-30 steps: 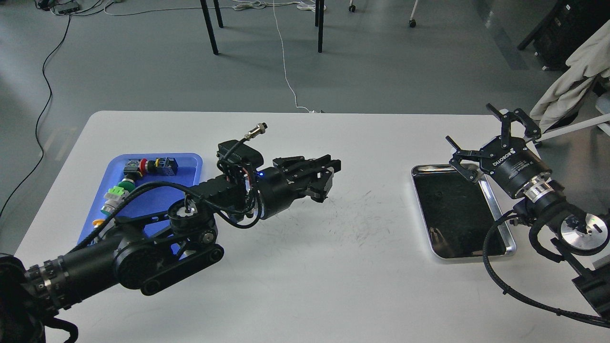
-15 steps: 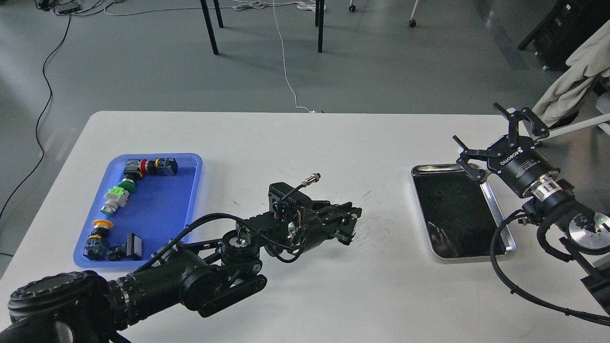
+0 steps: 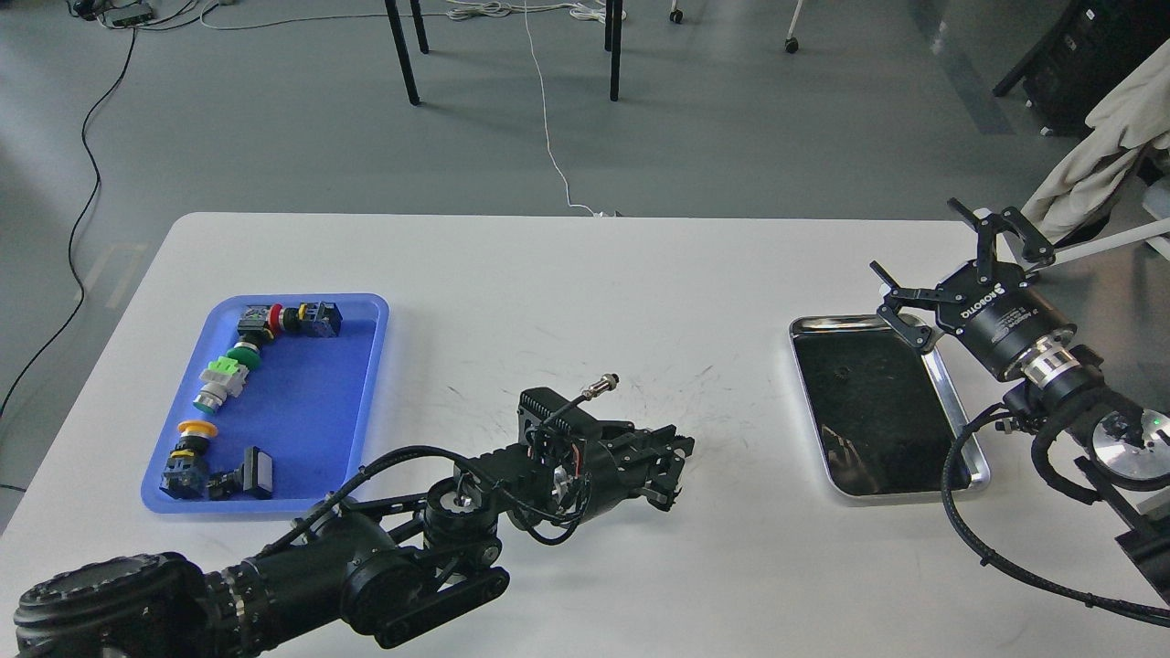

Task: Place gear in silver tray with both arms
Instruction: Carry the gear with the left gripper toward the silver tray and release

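Two trays frame the action: far left, the blue tray point(image 3: 302, 402) holds a line of coloured push-button parts. Centre-near, the left gripper point(image 3: 670, 466) hangs low over the white table point(image 3: 567, 274), fingers drawn close together; whether they pinch anything cannot be told. Off to its right lies the silver tray point(image 3: 955, 402), long axis running near to far, bottom looking bare. Right gripper point(image 3: 951, 274) hovers at the tray's far right corner, fingers spread, clearly the farther arm.

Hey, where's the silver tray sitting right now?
In the head view, the silver tray lies on the right side of the white table, just below the right gripper.
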